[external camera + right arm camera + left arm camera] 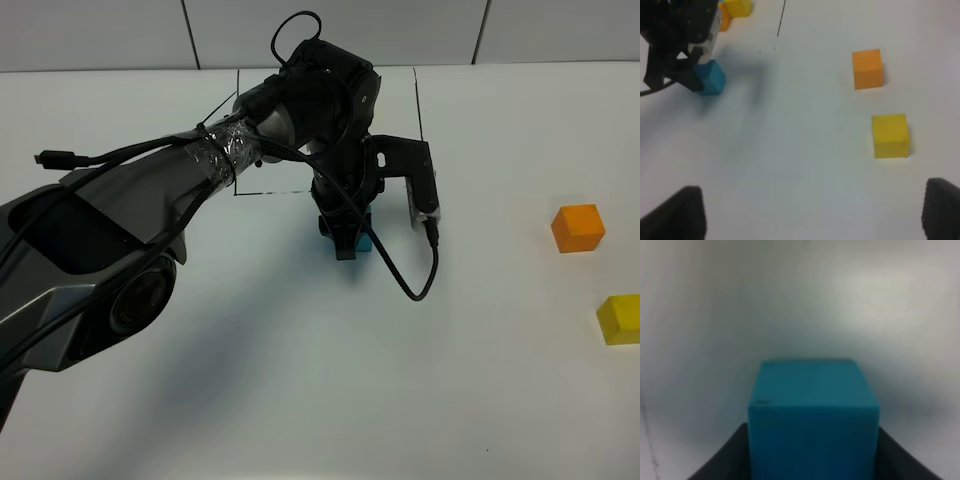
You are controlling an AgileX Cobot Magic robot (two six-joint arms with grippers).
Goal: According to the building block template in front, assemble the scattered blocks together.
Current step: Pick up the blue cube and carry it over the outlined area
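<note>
My left gripper (347, 243) is shut on the blue block (363, 241), low over the table just in front of the template's black frame (418, 100). In the left wrist view the blue block (812, 415) fills the space between the dark fingers (722, 462). My arm hides the template's cubes in the high view; its yellow cube (738, 6) and orange cube (724, 17) show in the right wrist view. An orange block (578, 227) and a yellow block (620, 318) lie loose at the far right. My right gripper (810, 215) is open and empty, high above the table.
The left arm's body and cables (120, 230) stretch across the left half of the white table (300, 400). A black cable loop (420, 290) hangs beside the held block. The yellow block lies close to the right edge of the high view.
</note>
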